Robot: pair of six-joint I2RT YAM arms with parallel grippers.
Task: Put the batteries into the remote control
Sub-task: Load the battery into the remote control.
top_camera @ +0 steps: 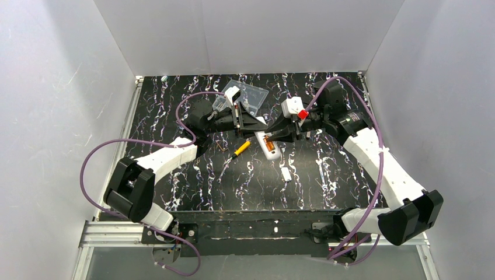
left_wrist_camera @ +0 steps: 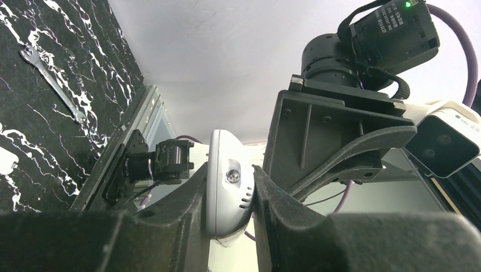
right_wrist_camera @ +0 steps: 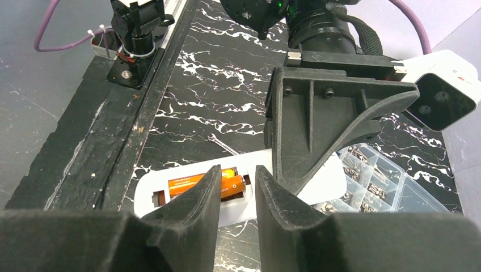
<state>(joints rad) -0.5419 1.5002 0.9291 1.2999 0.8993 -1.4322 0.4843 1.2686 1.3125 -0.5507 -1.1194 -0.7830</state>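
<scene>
The white remote control [top_camera: 270, 151] is held back-up above mid table with its battery bay open. Two orange batteries [right_wrist_camera: 190, 182] lie in that bay, one flat along it and the other [right_wrist_camera: 233, 185] tilted at its far end. My left gripper [left_wrist_camera: 230, 195] is shut on the far end of the remote control [left_wrist_camera: 226, 181]; from the right wrist it shows as a black block [right_wrist_camera: 317, 124] over that end. My right gripper [right_wrist_camera: 238, 184] hovers just above the bay, jaws open a narrow gap with nothing between them. From above, both grippers meet over the remote [top_camera: 265, 129].
A yellow-and-black screwdriver [top_camera: 242, 147] lies left of the remote. A small white plate [top_camera: 286, 174] sits nearer the front. A clear compartmented box of screws [right_wrist_camera: 377, 181] stands behind the remote at the back [top_camera: 250, 96]. A thin wrench [left_wrist_camera: 54, 85] lies on the marbled black table.
</scene>
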